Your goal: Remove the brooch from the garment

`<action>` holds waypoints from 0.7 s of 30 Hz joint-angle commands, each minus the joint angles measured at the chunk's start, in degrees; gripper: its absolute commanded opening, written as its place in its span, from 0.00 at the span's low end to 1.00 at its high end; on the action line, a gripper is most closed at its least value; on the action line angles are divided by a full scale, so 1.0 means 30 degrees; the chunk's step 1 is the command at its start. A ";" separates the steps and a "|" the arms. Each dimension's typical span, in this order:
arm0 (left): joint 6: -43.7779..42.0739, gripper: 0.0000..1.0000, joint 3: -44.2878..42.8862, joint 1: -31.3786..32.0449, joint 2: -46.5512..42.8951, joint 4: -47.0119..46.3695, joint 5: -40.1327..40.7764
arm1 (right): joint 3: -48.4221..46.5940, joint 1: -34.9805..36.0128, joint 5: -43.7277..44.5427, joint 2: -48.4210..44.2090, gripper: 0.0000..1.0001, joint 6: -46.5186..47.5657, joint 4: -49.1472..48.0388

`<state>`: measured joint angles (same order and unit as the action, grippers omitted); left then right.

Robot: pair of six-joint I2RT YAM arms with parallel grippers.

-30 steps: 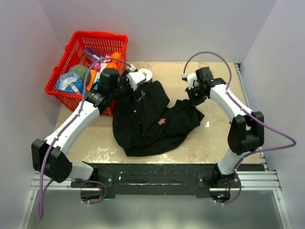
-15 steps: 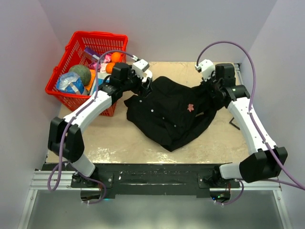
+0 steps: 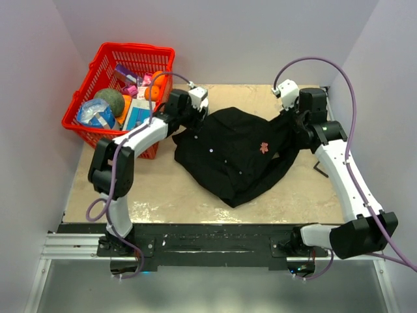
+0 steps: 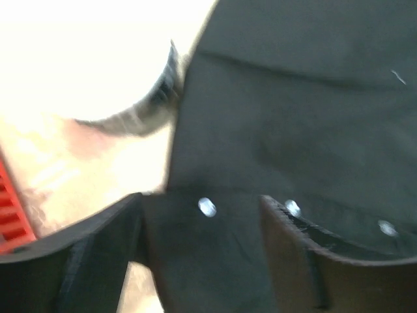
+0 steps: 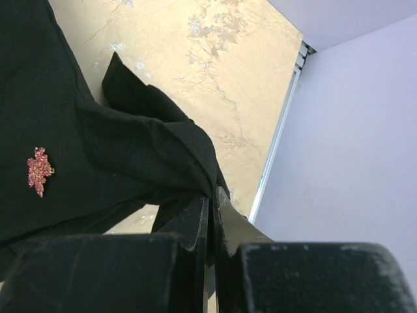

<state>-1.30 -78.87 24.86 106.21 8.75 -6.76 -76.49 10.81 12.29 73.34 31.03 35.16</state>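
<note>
1. Brooch point(image 3: 264, 147): small, reddish-pink, leaf-like, glittery up close. Pinned on the upward-facing cloth of the garment's right half.
2. Garment point(image 3: 228, 153): black shirt, rumpled, lying mid-table toward the far edge. A row of small white buttons point(image 4: 206, 207) runs along its left part.
3. Right gripper point(image 5: 211, 205): closed, pinching a bunched fold at the garment's right edge. It is near the brooch but apart from it.
4. Left gripper point(image 4: 202, 261): jaws apart, above the garment's left edge by the buttons. Cloth lies below the fingers, unclamped.
5. Table point(image 3: 163, 189): beige, scuffed.
6. Red basket point(image 3: 98, 65): at the far left corner, holding packets and round orange and green items. Print on the packets is too small to read.
</note>
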 commanded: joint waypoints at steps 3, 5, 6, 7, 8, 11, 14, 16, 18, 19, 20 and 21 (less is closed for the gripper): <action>-0.0623 0.60 -0.5438 -0.0376 0.3234 0.1010 0.1405 | -0.0988 -0.0087 0.0121 0.0103 0.00 -0.0791 -0.0264; -0.0708 0.52 -0.4592 -0.0377 0.3413 -0.0364 0.1201 | -0.1337 -0.0087 0.0237 0.0365 0.00 -0.0820 -0.0235; -0.0825 0.40 -0.4328 -0.0377 0.3501 -0.0717 0.1055 | -0.1514 -0.0087 0.0296 0.0454 0.00 -0.0878 -0.0090; -0.1000 0.31 -0.4064 -0.0348 0.3618 -0.1156 0.0793 | -0.1661 -0.0087 0.0325 0.0542 0.00 -0.0879 -0.0001; -0.0973 0.23 -0.4061 -0.0348 0.3909 -0.1218 0.0761 | -0.1894 -0.0087 0.0413 0.0601 0.00 -0.0879 0.0029; -0.0856 0.06 -0.3858 -0.0377 0.3913 -0.1364 0.0732 | -0.2247 -0.0087 0.0501 0.0748 0.00 -0.0879 0.0205; -0.1030 0.02 -0.3417 -0.0377 0.4260 -0.2155 0.0847 | -0.2277 -0.0087 0.0734 0.0895 0.00 -0.0879 0.0147; -0.1438 0.01 -0.4550 -0.0377 0.5050 -0.1982 0.1372 | -0.2336 -0.0058 0.0794 0.1012 0.00 -0.1054 0.0030; -0.1820 0.02 -0.6451 -0.0465 0.6602 -0.1718 0.1871 | -0.2394 -0.0116 0.0765 0.1157 0.00 -0.1113 -0.0029; -0.2083 0.02 -0.7073 -0.0523 0.7071 -0.1775 0.2193 | -0.2424 -0.0116 0.0736 0.1216 0.00 -0.1142 -0.0030; -0.2173 0.02 -0.7630 -0.0727 0.7917 -0.1862 0.2225 | -0.2540 -0.0087 0.0707 0.1333 0.00 -0.1114 -0.0001; -0.2232 0.03 -0.8825 -0.0845 0.8302 -0.1950 0.2197 | -0.2599 -0.0116 0.0707 0.1450 0.00 -0.1055 0.0058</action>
<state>-5.28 -96.07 23.97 125.73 6.50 -2.81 -80.99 10.81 12.69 77.01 28.75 36.69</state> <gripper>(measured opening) 0.026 0.015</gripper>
